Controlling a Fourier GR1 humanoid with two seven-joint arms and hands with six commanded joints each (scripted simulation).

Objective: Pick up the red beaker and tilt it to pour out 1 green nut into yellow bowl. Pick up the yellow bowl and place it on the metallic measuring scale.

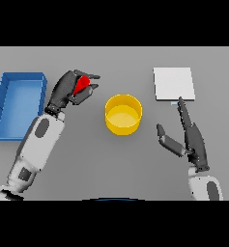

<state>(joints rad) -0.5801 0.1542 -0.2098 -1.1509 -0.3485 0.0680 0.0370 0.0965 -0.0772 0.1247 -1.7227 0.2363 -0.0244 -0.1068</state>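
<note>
The red beaker [80, 85] was held in the curled fingers of the left hand [70, 89], left of the bowl [123, 114]. Tipped there, the nut could be spilled onto the tabletop [87, 154]. The right hand [191, 137] was kept open.

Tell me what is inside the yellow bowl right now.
The yellow bowl shows only its own yellow floor; no green nut is visible in it. The left hand is curled round the red beaker, hiding its contents.
</note>
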